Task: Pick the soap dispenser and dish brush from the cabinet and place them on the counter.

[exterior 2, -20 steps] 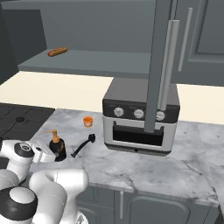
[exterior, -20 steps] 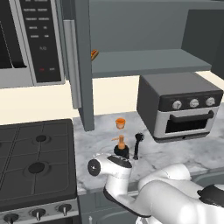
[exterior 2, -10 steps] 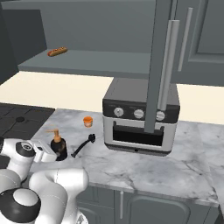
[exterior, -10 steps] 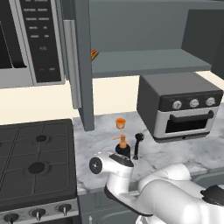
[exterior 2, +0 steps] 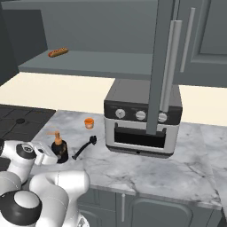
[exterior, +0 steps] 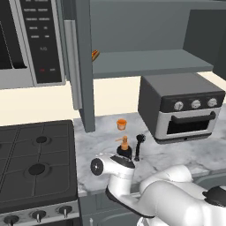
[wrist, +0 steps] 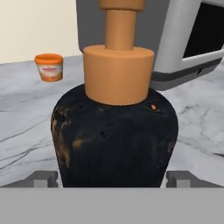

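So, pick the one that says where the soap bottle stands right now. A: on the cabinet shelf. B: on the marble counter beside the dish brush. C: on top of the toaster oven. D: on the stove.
B: the soap bottle stands upright on the counter, with the dish brush lying just beside it.

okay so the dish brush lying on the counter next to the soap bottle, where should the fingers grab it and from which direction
Grip the dish brush mid-handle, coming straight down from above. It lies flat on the counter, a slim stick with bare marble on its toaster-oven side; the soap dispenser stands close on the other, so set the fingers across the handle.
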